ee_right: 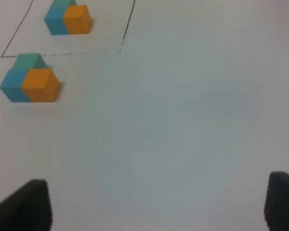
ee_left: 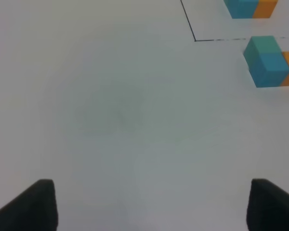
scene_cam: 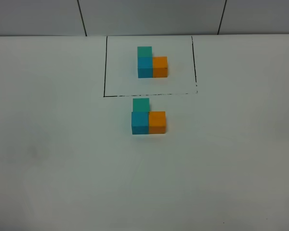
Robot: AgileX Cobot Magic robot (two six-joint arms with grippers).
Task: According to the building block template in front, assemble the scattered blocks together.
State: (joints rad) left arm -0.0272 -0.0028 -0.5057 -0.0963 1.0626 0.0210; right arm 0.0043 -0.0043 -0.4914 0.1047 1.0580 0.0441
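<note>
Scattered blocks (scene_cam: 148,119) joined in L; orange arm points right

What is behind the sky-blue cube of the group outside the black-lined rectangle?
Directly behind the sky-blue cube sits the teal-green cube, apparently touching it; further back lie the black-lined rectangle and the L-shaped building block template. The teal cube's lower front is covered.

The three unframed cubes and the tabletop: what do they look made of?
The teal-green cube, blue cube and orange cube look like matte painted wood or dense foam: flat solid colour, crisp edges, no glare; which one is unclear. The table looks like smooth white laminate or board, faintly smudged.
</note>
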